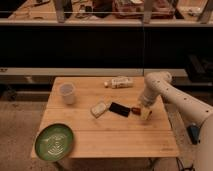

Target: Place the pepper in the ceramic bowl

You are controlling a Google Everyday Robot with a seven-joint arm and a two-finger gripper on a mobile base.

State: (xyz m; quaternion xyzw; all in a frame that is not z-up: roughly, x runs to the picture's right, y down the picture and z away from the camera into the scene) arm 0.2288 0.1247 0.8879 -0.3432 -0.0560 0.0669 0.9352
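Observation:
The pepper [135, 109] is a small red shape lying on the wooden table [115, 135], right of centre, just right of a flat black block [120, 109]. My gripper [144, 112] is down at the table right over the pepper's right end, covering part of it. The ceramic bowl [54, 141] is a wide green dish with a pale line pattern, standing at the table's front left corner, far from the gripper.
A white cup [67, 93] stands at the back left. A pale packet [100, 108] lies left of the black block. A white bottle [119, 82] lies on its side at the back edge. A dark counter runs behind the table.

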